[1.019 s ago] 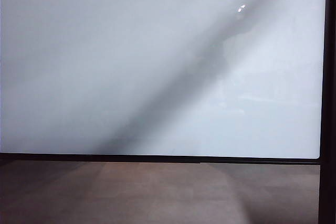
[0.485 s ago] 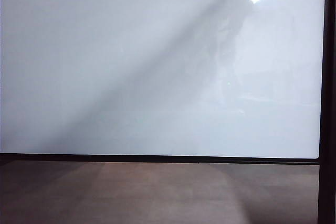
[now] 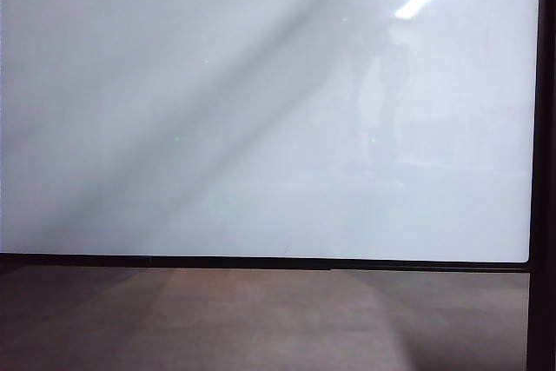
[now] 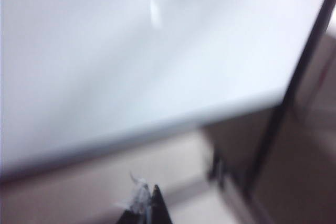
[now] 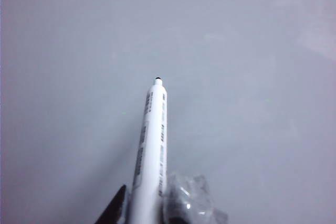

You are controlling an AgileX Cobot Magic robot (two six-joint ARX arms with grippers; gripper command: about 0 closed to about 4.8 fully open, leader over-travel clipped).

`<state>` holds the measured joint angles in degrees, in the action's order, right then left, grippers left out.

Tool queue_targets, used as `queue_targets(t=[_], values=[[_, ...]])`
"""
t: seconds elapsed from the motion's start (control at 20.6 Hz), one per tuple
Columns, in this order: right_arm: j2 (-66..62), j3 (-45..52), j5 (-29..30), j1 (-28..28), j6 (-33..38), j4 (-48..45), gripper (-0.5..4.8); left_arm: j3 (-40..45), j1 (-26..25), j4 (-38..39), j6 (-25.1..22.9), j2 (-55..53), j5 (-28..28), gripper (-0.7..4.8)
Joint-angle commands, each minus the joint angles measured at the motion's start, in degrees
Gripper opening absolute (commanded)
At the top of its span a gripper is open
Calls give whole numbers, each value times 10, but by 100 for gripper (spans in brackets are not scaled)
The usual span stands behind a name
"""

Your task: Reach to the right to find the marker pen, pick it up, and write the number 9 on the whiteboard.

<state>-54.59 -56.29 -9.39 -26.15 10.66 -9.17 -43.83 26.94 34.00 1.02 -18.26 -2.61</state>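
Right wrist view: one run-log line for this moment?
right gripper: shut on marker pen | tip facing whiteboard | no stroke visible | left gripper: blurred, near board edge

Left gripper (image 4: 147, 208) blurred and cropped, jaws perhaps shut; right gripper (image 5: 152, 211) mostly out of frame.

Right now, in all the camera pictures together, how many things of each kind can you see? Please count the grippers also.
Marker pen: 1, white barrel, dark tip, held in the right gripper
Whiteboard: 1, no writing visible
Wooden surface: 1
Grippers: 2, right gripper and left gripper, each only partly seen
Total: 5
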Motion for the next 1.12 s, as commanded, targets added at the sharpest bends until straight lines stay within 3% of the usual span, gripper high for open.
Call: queue_targets(t=[0.05,0.15,0.34,0.53,0.73,0.97,1.12], values=[[0,-4,-1,-2,0,-20,-3,-14,0,-87,-1,7,0,-5],[1,-4,1,-2,0,-23,-3,-14,0,-130,-1,7,0,-5],[4,-4,1,-2,-2,-25,-3,-14,0,-119,-1,7,-2,-5],[-9,-4,0,-2,-2,-41,-3,-14,0,-164,-1,8,8,-5],[-51,-40,5,-5,-2,-49,-3,-14,1,-276,-2,2,79,-5],[-136,-116,5,-12,-4,-49,-3,-14,1,-280,-2,-8,168,-5],[-177,-140,15,-12,-4,-71,-3,-14,1,-277,-1,-13,174,-5]])
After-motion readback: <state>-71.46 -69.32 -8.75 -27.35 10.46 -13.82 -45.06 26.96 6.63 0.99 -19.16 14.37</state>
